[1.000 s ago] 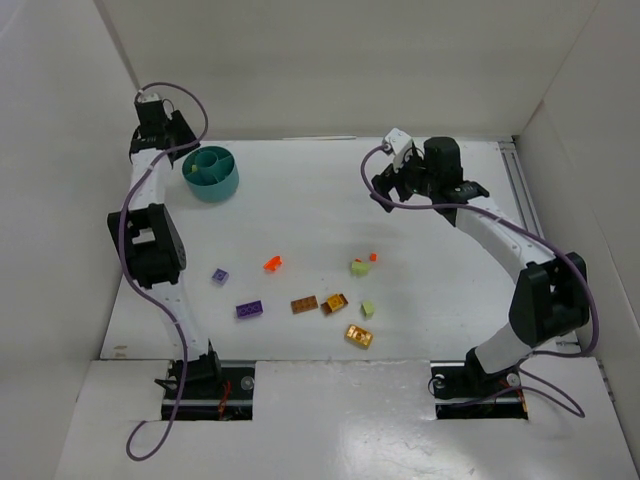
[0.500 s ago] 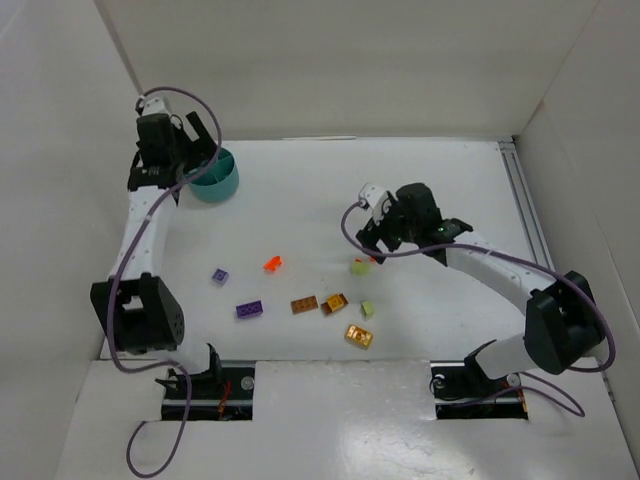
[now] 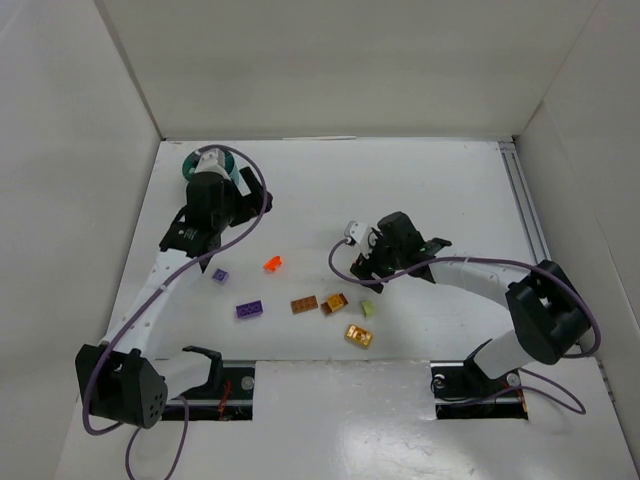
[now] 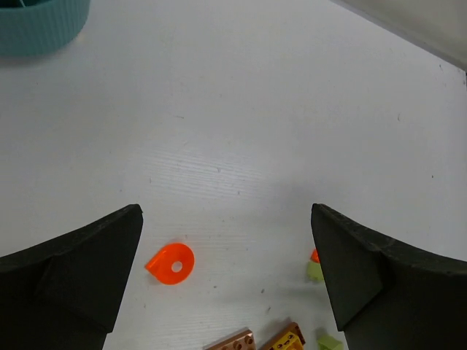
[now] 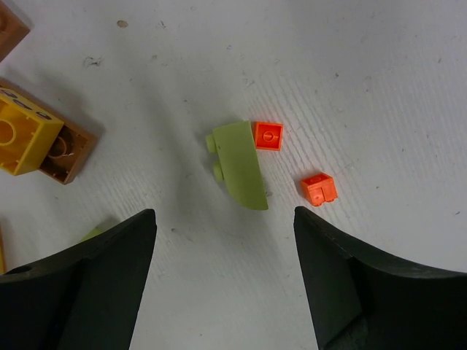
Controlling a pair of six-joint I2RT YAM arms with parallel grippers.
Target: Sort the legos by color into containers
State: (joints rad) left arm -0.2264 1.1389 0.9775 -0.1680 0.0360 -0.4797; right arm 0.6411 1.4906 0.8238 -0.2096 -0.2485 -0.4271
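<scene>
The teal tub [image 3: 192, 159] stands at the far left, partly hidden by my left arm; its wall shows in the left wrist view [image 4: 36, 29]. My left gripper [image 3: 230, 212] [image 4: 225, 219] is open and empty, above the table near a flat red-orange piece [image 3: 271, 264] [image 4: 171, 262]. My right gripper [image 3: 367, 262] [image 5: 224, 219] is open and empty, just above a pale green sloped brick [image 5: 239, 164] with two small red-orange bricks [image 5: 267, 135] [image 5: 318, 189] beside it.
Loose on the table: a lavender brick [image 3: 219, 275], a purple brick [image 3: 250, 310], an orange-brown brick [image 3: 304, 304], a yellow-and-brown pair [image 3: 334, 302] [image 5: 29, 138], a golden yellow brick [image 3: 359, 336], a small pale green brick [image 3: 368, 309]. White walls surround the table.
My left gripper has swung from the tub toward the middle of the table. My right gripper has come down and nearer, over the pale green brick. No brick has moved.
</scene>
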